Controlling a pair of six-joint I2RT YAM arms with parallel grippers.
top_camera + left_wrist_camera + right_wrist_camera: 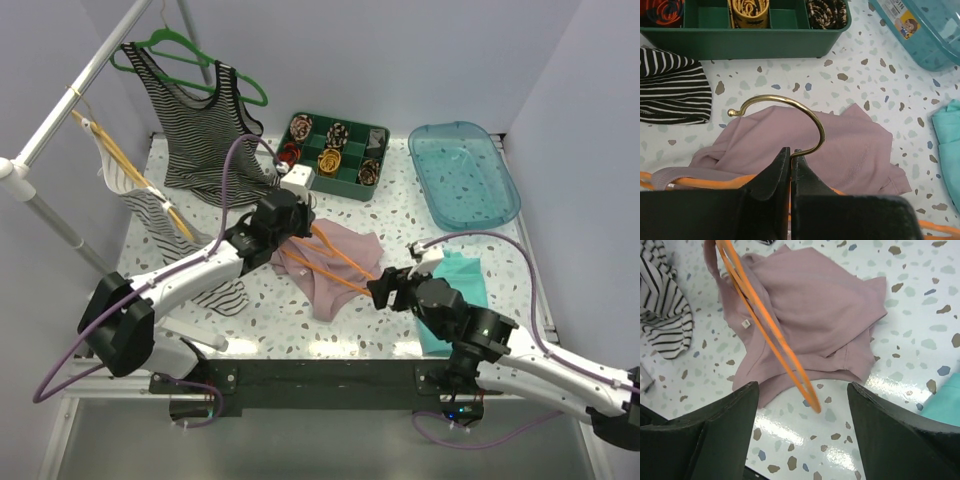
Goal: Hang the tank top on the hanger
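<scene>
We take the green tray [335, 150] of rolled items at the back of the table [250, 310] as our mark. The tank top [350, 275] lies crumpled on the table just in front of that tray, on the side nearer the arm bases, and the hanger [340, 247] lies slanting across it, its orange bars over the pink fabric. The left gripper [287, 215] sits just in front of the tray's left end. From the left wrist we see its fingers [775, 175] pressed together on the stem of the hanger's brass hook [817, 125], which curls up towards the tray. The right gripper [380, 290] is further from the tray, beyond the tank top's near right edge. Its jaws stand wide apart, and in the right wrist view the hanger's far tip [812, 405] ends in the gap between them, touching neither. We cannot tell whether a strap is threaded over the hanger. A teal cloth [465, 280] lies to the right of the tray, well towards the arms, and a clear blue bin [465, 170] stands to the tray's right.
</scene>
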